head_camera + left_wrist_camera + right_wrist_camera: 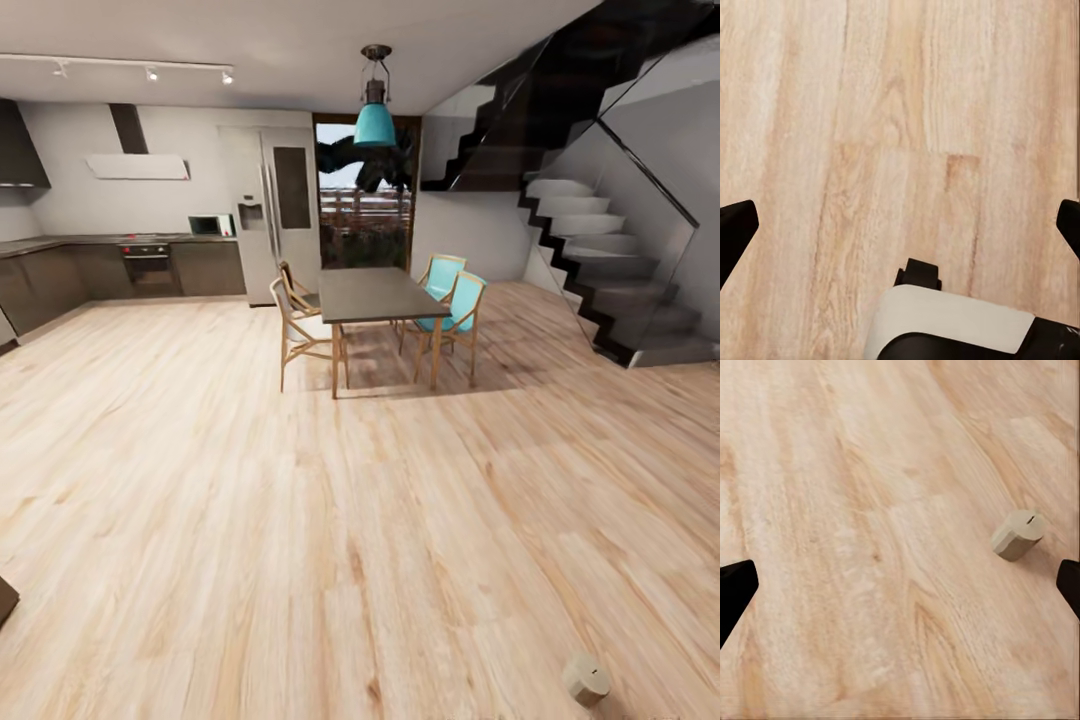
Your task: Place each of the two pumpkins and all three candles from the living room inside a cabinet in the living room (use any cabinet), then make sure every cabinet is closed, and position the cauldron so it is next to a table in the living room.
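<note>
One short stubby beige-grey cylindrical candle (586,680) is standing upright on the pale wood plank floor (300,520), near the floor's lower right corner as the head view is framing it; its wick end is facing up and toward the camera. Right wrist view is showing the same candle (1017,535), standing upright, casting a small shadow, resting on bare planks with no other object touching it.

Right gripper (900,585): two black fingertips (735,592) are sitting at opposite edges of the right wrist view, spread wide, released, grasping nothing. Candle is standing apart from both tips, closer to one of them.

Left gripper (900,225): black fingertips (735,229) likewise spread wide, released, nothing between them. White and black robot body part (952,326) is showing beneath it over the planks.

Far side of the floor: dark rectangular dining table (372,293) is standing with teal-seated wooden chairs (455,305) beside it, under a teal pendant lamp (375,120). Dark kitchen counter (120,265) is running along the left wall; grey staircase (610,270) is rising at the right.
</note>
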Available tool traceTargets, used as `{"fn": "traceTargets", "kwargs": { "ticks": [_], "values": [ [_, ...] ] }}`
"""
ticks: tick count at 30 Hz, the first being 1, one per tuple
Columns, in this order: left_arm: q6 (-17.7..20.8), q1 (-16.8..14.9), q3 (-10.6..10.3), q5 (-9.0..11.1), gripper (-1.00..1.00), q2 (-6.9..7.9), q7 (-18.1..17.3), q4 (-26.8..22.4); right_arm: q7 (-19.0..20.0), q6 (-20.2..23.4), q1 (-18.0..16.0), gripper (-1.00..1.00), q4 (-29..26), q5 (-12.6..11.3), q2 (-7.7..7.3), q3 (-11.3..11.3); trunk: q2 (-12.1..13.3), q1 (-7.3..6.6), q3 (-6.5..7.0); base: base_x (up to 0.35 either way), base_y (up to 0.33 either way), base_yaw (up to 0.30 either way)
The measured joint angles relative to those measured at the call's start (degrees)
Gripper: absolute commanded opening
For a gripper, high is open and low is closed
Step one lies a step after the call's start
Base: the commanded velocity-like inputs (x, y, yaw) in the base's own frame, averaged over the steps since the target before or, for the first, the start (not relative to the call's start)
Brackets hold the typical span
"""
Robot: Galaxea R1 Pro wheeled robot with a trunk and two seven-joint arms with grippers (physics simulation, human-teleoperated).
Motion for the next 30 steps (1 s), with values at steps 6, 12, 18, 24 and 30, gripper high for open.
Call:
{"fn": "traceTargets", "kwargs": {
  "ticks": [6, 12, 18, 24, 30],
  "values": [
    [0.1, 0.0, -0.2, 0.0, 1.0, -0.06, 0.0, 0.0, -0.1, 1.3, 0.0, 1.0, 0.0, 0.0, 0.08, 0.0, 0.0, -0.02, -0.14, 0.2, -0.172, -0.068],
    [0.2, 0.0, -0.2, 0.0, 1.0, -0.07, 0.0, 0.0, 0.1, 1.3, 0.0, 1.0, 0.0, 0.1, 0.02, 0.0, 0.0, -0.02, 0.11, 0.235, -0.201, -0.157],
    [0.2, 0.0, -0.2, 0.0, 1.0, -0.07, 0.0, 0.0, 0.1, 1.3, 0.0, 1.0, 0.0, 0.1, -0.06, 0.0, 0.0, -0.02, 0.47, 0.238, -0.203, -0.217],
    [0.3, 0.0, -0.2, 0.0, 1.0, -0.07, 0.0, 0.0, 0.2, 1.3, 0.0, 1.0, 0.0, 0.1, -0.07, 0.0, 0.0, -0.02, 0.8, 0.238, -0.203, -0.248],
    [0.4, 0.0, -0.2, 0.0, 1.0, -0.07, 0.0, 0.0, 0.2, 1.3, 0.0, 1.0, 0.0, 0.1, -0.07, 0.0, 0.0, -0.02, 1.13, 0.238, -0.203, -0.252]
  ]
}}
